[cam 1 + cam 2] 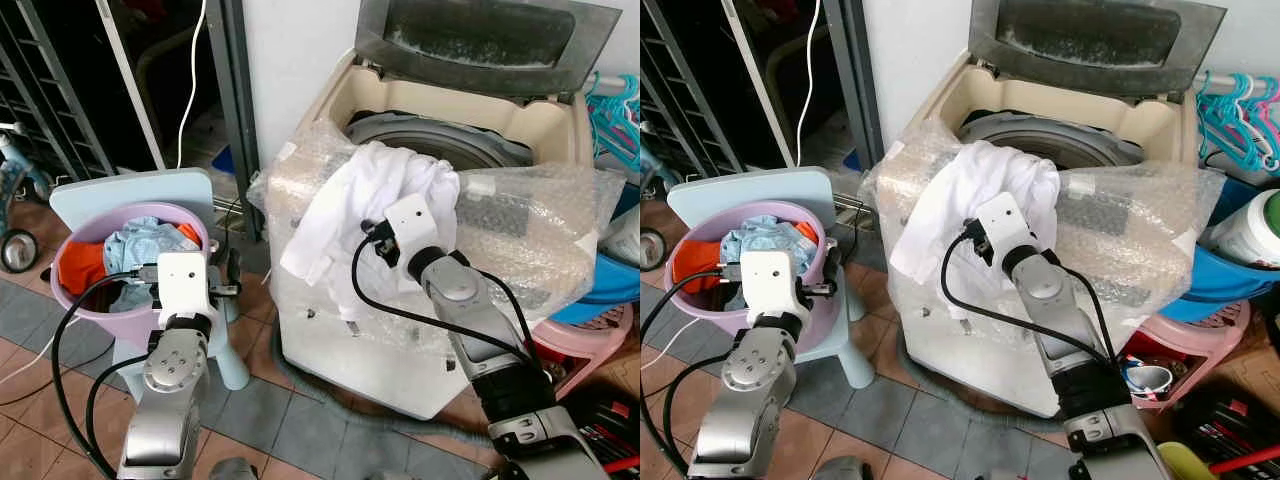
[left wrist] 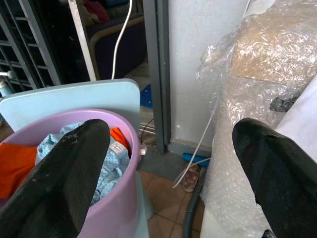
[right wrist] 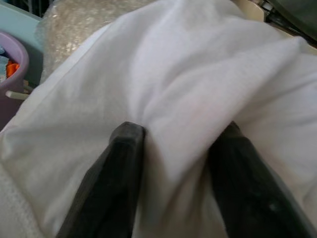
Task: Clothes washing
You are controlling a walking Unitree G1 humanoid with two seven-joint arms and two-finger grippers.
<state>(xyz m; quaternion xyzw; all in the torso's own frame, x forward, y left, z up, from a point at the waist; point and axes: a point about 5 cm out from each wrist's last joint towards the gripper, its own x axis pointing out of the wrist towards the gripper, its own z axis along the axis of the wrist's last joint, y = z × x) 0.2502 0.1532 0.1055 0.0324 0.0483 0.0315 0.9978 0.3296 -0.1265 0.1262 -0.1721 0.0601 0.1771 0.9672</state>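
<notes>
Far left: purple basin [image 1: 70,300] on pale blue stool [image 1: 130,195], still holding orange and light-blue clothes [image 1: 120,250]. Left claw [image 2: 163,163] beside basin, spread wide, empty. Right of that: right claw [image 3: 173,148] pinched on fold of white shirt [image 1: 370,205], draped over washer [image 1: 450,130] front rim. Lid up. Loading step, probably. Next: lift shirt over rim, drop into drum [image 1: 440,140], release.

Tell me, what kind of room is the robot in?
Probably a home laundry corner. There is an open washing machine wrapped in bubble wrap, a purple basin full of clothes, and plastic hangers beside the machine.
</notes>
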